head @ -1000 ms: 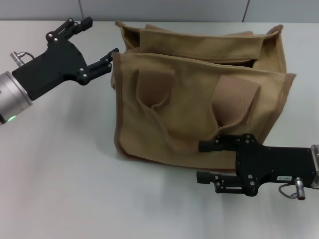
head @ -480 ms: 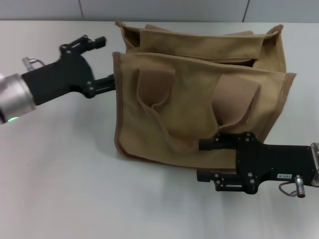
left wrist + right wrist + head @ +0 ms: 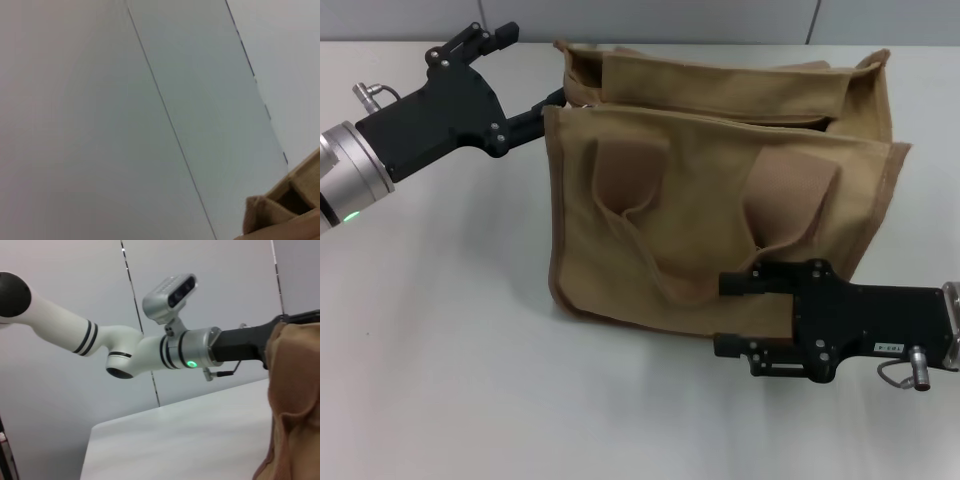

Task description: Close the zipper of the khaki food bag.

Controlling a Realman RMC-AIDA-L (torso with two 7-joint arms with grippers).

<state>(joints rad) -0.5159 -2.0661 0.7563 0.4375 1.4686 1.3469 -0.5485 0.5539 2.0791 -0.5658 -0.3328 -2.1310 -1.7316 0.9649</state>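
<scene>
Two grippers: left (image 3: 525,70) spread at the soft bag's (image 3: 720,220) corner; right (image 3: 732,315) open, possibly touching it

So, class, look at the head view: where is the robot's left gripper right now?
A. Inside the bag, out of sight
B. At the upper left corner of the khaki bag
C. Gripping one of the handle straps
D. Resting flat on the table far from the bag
B: the left gripper sits at the top corner of the khaki food bag, fingers spread open.
</scene>
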